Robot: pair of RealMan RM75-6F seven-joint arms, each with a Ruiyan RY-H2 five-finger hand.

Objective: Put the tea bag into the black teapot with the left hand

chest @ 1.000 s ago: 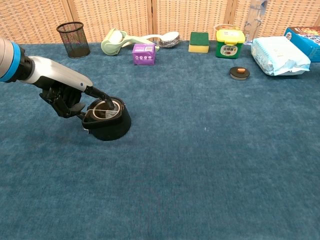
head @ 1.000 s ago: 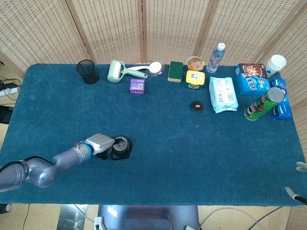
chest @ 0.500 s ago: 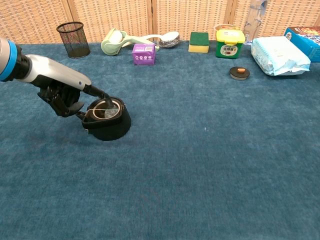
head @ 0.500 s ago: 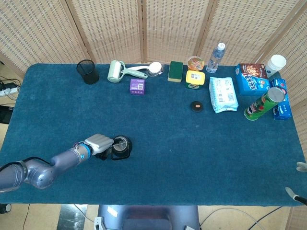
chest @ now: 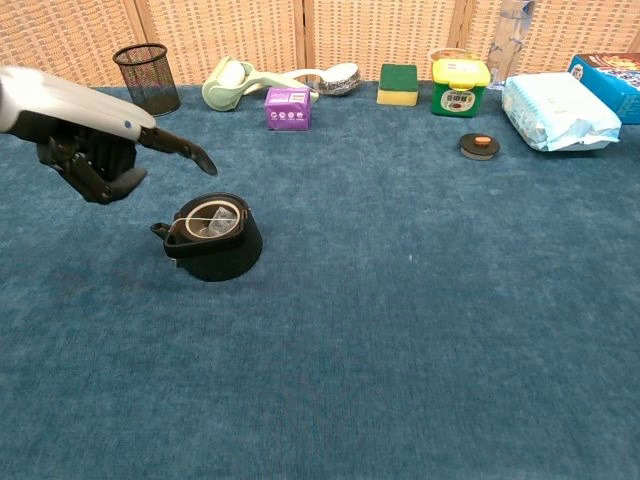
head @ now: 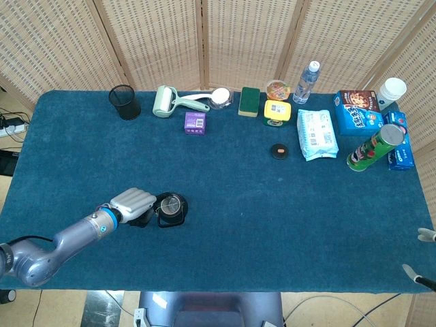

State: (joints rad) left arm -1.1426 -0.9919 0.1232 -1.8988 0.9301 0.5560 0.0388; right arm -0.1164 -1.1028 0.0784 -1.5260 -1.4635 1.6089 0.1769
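Left of the desk's middle, the small tea bag (chest: 212, 226) seems to lie inside the round black teapot (chest: 212, 240), so the job looks done, and the grey left hand (chest: 95, 150) hangs above, holding nothing, one finger out and the others curled.

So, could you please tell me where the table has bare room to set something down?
The wide blue cloth right of the black teapot and in front of the small round lid is bare. The back edge is crowded, from the mesh cup to the chip can.

Tea bag (chest: 210, 225) in teapot (chest: 212, 250) (left hand (chest: 90, 150) above-left, apart); lid (chest: 479, 146) far right.
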